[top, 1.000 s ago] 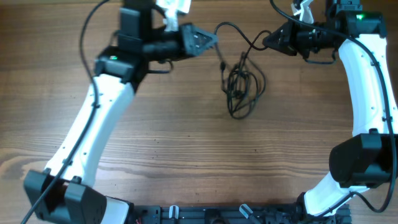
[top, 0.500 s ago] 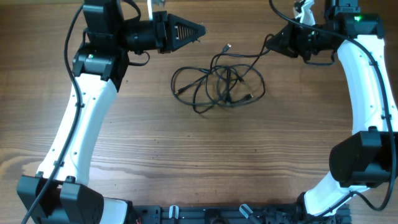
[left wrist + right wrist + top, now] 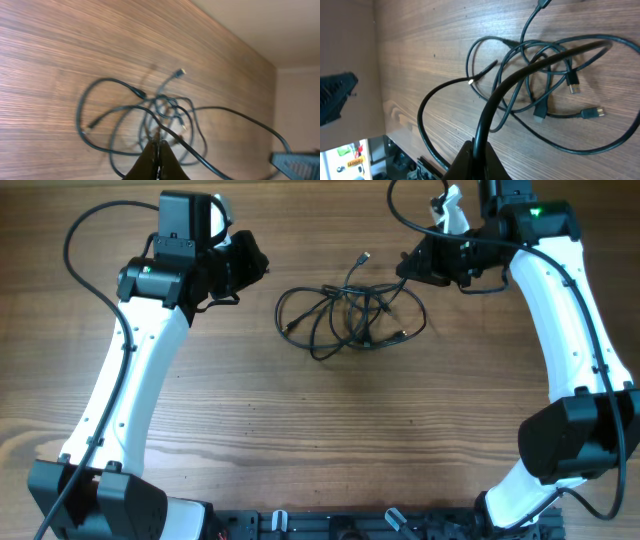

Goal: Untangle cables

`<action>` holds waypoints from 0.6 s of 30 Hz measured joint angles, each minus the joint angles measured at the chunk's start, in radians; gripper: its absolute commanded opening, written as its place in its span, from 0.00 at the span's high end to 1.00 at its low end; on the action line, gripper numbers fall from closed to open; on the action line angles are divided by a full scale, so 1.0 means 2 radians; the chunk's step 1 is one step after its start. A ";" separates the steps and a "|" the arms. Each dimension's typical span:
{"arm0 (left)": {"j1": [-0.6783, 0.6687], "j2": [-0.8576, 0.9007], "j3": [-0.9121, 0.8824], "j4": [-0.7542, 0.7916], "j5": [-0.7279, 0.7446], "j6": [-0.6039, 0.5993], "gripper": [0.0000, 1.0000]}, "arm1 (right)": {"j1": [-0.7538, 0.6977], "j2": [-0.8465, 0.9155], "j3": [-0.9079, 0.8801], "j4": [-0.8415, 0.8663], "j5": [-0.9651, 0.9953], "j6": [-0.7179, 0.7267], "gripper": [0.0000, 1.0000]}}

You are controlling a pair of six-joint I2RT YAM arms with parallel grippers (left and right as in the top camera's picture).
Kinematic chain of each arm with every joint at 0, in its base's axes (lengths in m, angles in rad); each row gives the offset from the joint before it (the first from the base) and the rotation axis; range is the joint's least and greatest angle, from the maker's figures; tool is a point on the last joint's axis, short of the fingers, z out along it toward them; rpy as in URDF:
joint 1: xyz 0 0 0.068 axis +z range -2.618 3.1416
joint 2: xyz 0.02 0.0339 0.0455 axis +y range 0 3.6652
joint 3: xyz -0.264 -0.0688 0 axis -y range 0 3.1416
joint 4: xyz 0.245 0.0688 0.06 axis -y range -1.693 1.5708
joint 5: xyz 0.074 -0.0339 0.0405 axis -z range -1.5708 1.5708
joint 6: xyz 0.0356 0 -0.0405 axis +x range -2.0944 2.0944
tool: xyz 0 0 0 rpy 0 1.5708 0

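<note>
The cables are thin black cords lying in a loose tangle on the wooden table, far centre, with one plug end sticking out toward the back. My left gripper is shut and empty, to the left of the tangle and apart from it. In the left wrist view its fingers are pressed together with the cables beyond them. My right gripper is at the tangle's right edge. In the right wrist view it is shut on one black cable that arcs into the knot.
The wooden table stretches toward me from the tangle. A dark rail runs along the front edge. The arms' own thicker black wires loop above the table's back corners. The table's far edge meets a pale wall.
The left gripper let go of a cable and drew back to the left. The bundle dropped and spread leftward on the table. The right gripper shifted slightly left, still holding its cable.
</note>
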 measured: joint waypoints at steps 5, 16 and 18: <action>0.000 0.000 0.000 0.000 -0.031 0.006 0.92 | -0.001 -0.005 0.011 -0.002 -0.008 -0.023 0.96; 0.000 0.000 0.000 0.000 -0.038 0.006 0.88 | -0.001 -0.187 0.076 0.054 -0.035 -0.046 0.96; 0.000 0.000 0.000 0.000 -0.038 0.006 0.88 | -0.001 -0.203 0.076 0.061 -0.036 -0.041 0.96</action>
